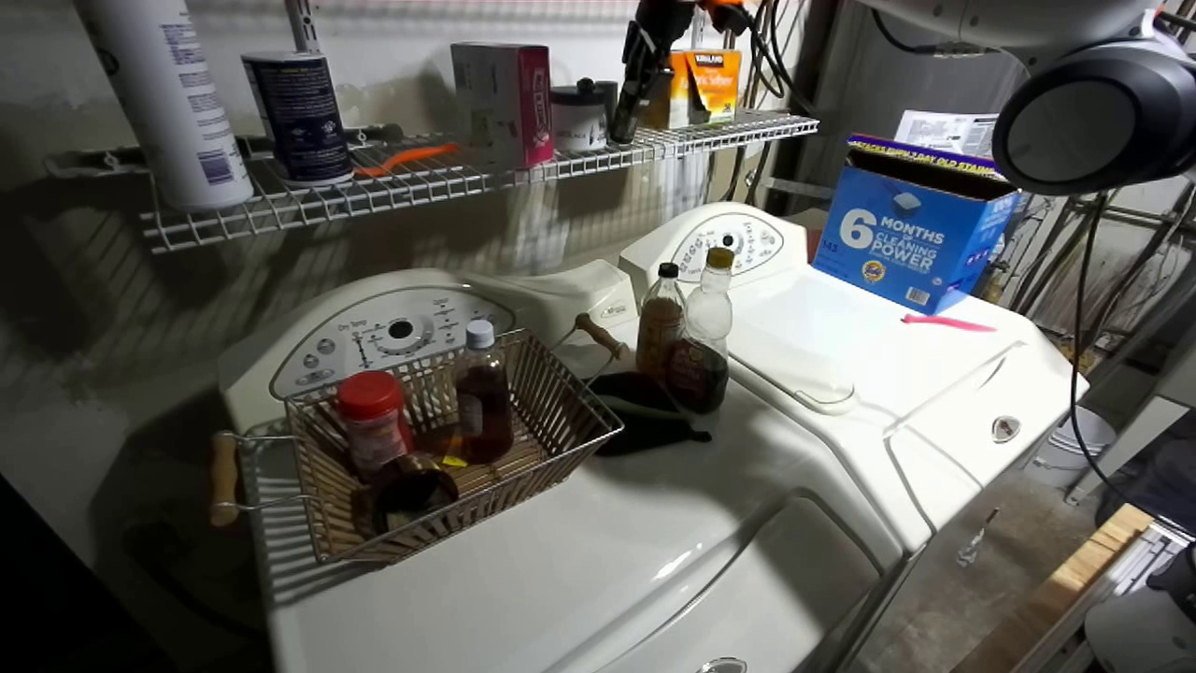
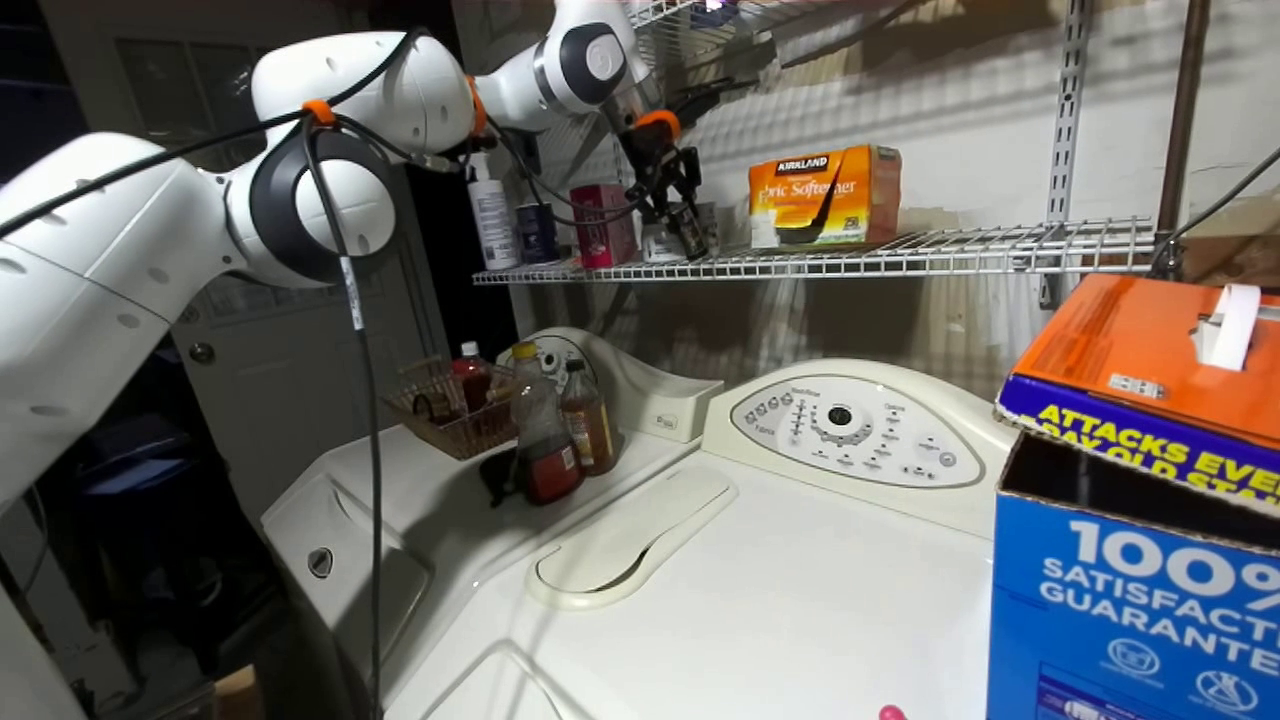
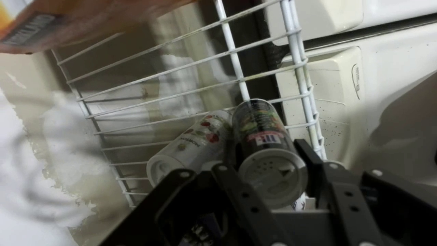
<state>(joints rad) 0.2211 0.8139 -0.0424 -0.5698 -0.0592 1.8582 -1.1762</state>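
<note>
My gripper [image 3: 268, 153] is shut on a dark spice canister [image 3: 263, 130] with a white shaker lid. One finger lies on each side below the lid. The canister is tilted with the gripper at the wire shelf [image 2: 1000, 262], its lower end near the front edge; contact with the wires cannot be told. It also shows in both exterior views [image 1: 624, 121] [image 2: 690, 235]. A white Morton shaker [image 3: 194, 143] stands close beside it. A white jar with a black knob [image 1: 579, 117] and a pink box [image 1: 534, 107] stand nearby. An orange Kirkland box [image 2: 820, 195] stands farther along.
A blue canister [image 1: 297, 117] and white bottle [image 1: 177, 112] stand at the shelf's end. Below are a wire basket [image 1: 458, 509] with a red-lidded jar [image 1: 371, 421], two bottles [image 1: 701, 365] and a blue carton [image 1: 897, 234] on white machines. Cables hang from the arm [image 2: 350, 90].
</note>
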